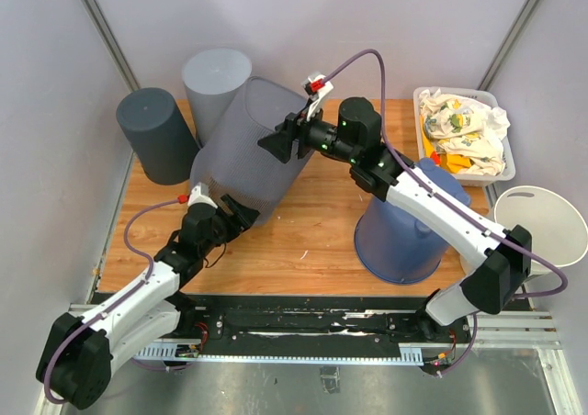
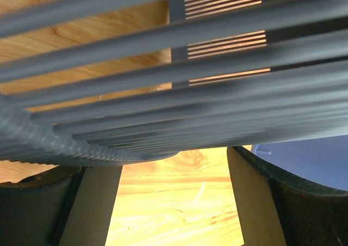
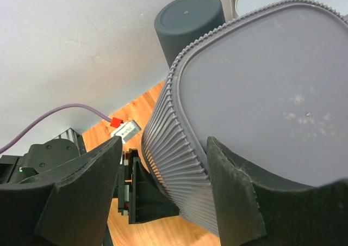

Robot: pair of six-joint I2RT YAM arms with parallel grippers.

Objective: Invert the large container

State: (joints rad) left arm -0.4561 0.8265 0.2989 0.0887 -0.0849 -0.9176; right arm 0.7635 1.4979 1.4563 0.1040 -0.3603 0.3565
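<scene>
Leaning at a slant in the upper-left middle of the top view, the large container [image 1: 243,153] is sitting tilted on the wooden table [image 1: 317,236]. Its flat closed base is pointing toward the upper right and its wider rim is lying toward the lower left. The left gripper [image 1: 237,215] is reaching in at that lower rim. In the left wrist view its fingers [image 2: 98,202] are standing spread wide at the bottom of the frame, with the ribbed gray wall [image 2: 174,93] crossing above them and nothing pinched. The right gripper [image 1: 280,144] is meeting the upper edge of the base. In the right wrist view its jaws are also standing spread, with the rounded ribbed corner [image 3: 179,148] sitting between them. Whether the pads are actually pressing on it I cannot tell. A dark gray bin [image 1: 154,132] and a lighter gray bin [image 1: 213,75] are standing behind the container at the upper left. An overturned blue bucket [image 1: 404,245] is sitting under the right arm, right of centre.
</scene>
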